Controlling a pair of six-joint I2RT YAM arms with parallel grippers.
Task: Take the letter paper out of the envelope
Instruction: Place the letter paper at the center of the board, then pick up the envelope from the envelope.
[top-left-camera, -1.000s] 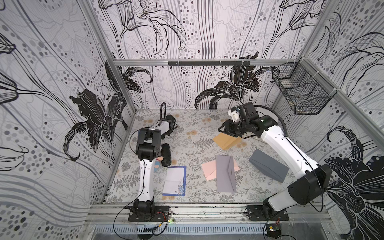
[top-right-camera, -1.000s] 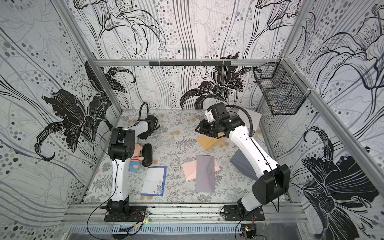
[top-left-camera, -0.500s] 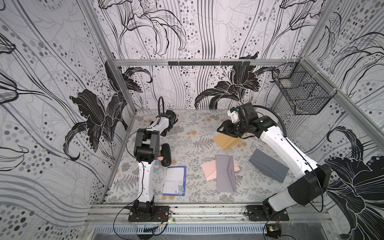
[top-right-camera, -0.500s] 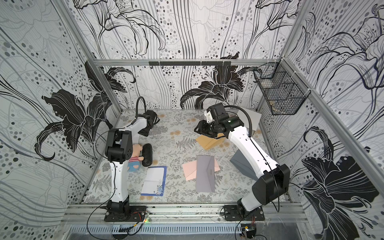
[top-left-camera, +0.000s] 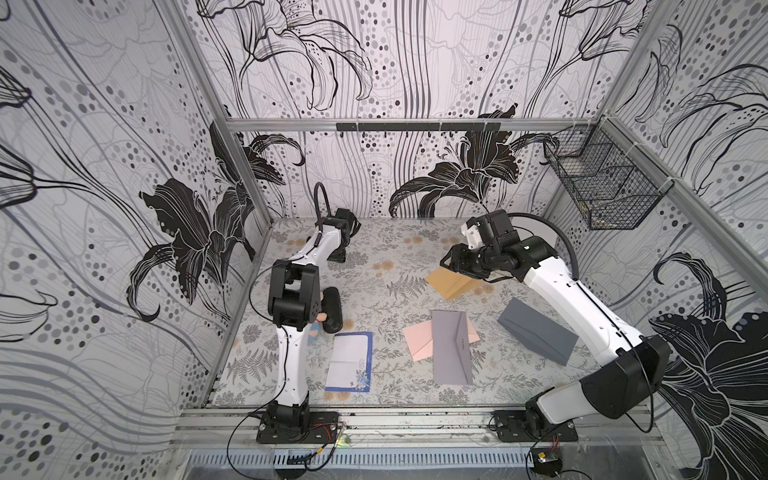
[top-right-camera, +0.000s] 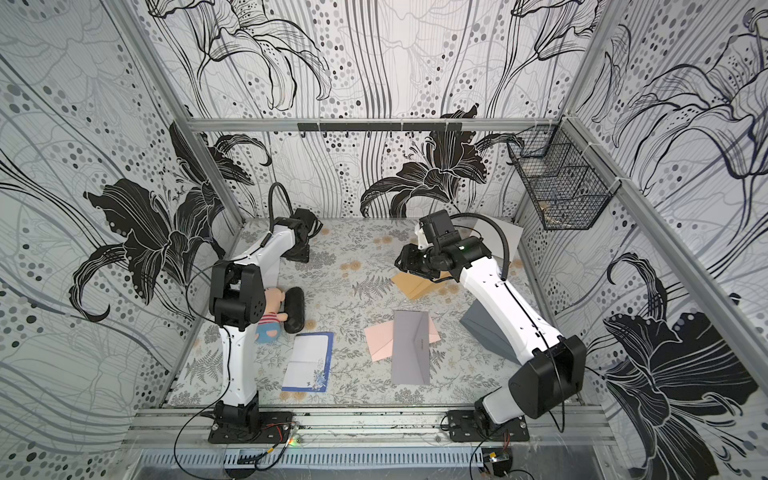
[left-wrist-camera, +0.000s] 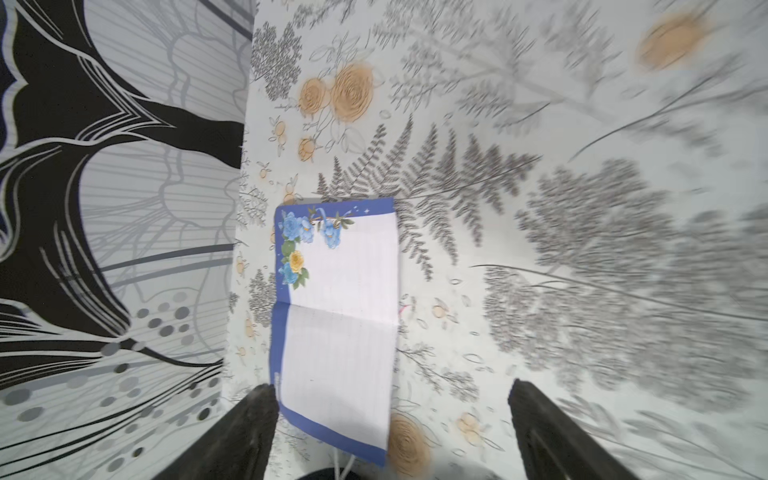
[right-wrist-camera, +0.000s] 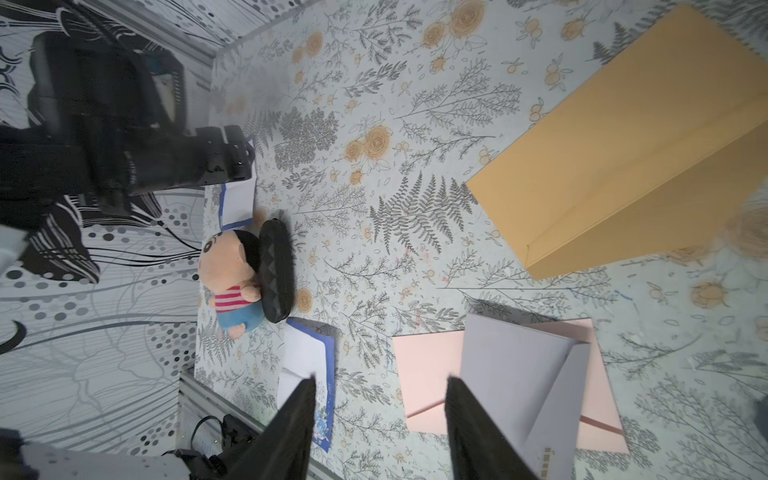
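1. Left wrist view: the left gripper (left-wrist-camera: 392, 388) stands spread wide over the table (left-wrist-camera: 540, 124), with nothing pinched between its fingers (left-wrist-camera: 249, 432).
2. A letter paper (left-wrist-camera: 336, 311) lies flat on the table just beside the left wall. It is white with a blue border and creased across the middle. It is out of any envelope, and it lies below the open fingers.
3. Right wrist view: the right gripper (right-wrist-camera: 381, 380) is parted too and grips nothing. It hangs above the table near the tan envelope (right-wrist-camera: 623, 166).
4. The tan envelope lies flat towards the back right; whether it holds anything cannot be told.
5. In both top views a grey envelope (top-left-camera: 451, 345) lies across a pink envelope (top-left-camera: 415, 343) at mid-table. The grey one's flap is folded down, so its contents are hidden.
6. A dark grey envelope (top-left-camera: 538, 330) sits further right, apart from the others.
7. A second letter paper (top-left-camera: 349, 361) lies loose near the front. Just behind it, a plush doll (top-right-camera: 272, 309) and a black case (top-left-camera: 332, 307) touch each other.
8. A wire basket (top-left-camera: 606, 195) hangs on the right wall — something pale may lie at its bottom, too small to name.
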